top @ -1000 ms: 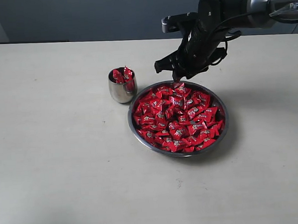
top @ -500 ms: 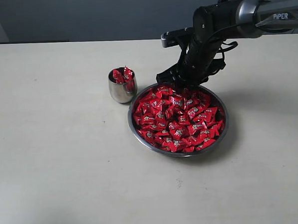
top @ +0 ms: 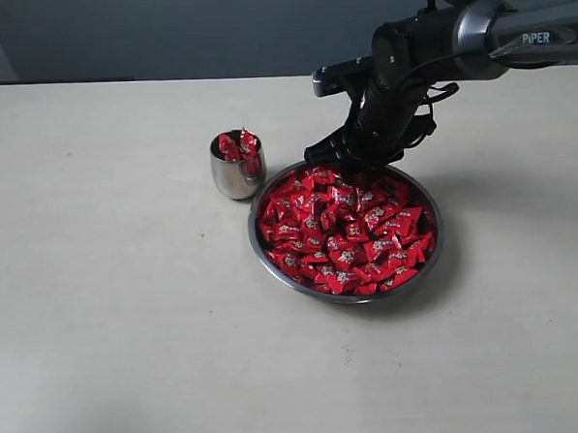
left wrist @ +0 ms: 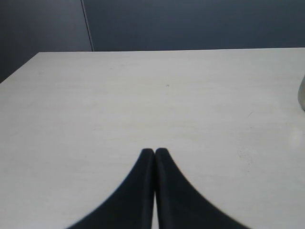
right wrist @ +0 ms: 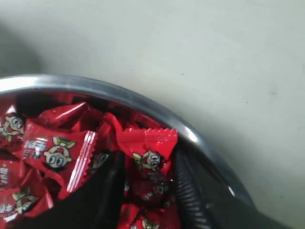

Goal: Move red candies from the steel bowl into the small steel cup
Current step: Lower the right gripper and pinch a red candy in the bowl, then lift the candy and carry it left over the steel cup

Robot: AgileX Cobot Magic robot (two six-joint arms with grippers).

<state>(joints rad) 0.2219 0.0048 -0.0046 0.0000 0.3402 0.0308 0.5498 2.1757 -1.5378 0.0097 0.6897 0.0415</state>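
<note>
Wide bare table point(top: 129, 312) is seen left of and in front of the steel bowl point(top: 254, 240); the table's far edge runs behind the arm, against a dark wall. The bowl is set right of the middle, well clear of every table edge. The small steel cup point(top: 234, 179) is stood upright just beside the bowl's far-left rim, with a narrow gap, and a few red sweets are heaped above its lip. The red candies point(top: 343, 228) are piled flat across the whole bowl, pointing every way, no common axis.

Right arm is brought in from the right of the exterior view, wrist bent down, right gripper point(top: 349, 167) dipped into the pile at the bowl's far rim. In the right wrist view its jaws are spread, with one candy point(right wrist: 147, 143) bracketed between the fingers point(right wrist: 107, 191): printed face up, crimped end towards the rim point(right wrist: 157, 112), long axis laid along the fingers. A firm pinch cannot be told.

Left gripper point(left wrist: 155, 151) is held well above bare table, jaws pressed together, nothing held
</note>
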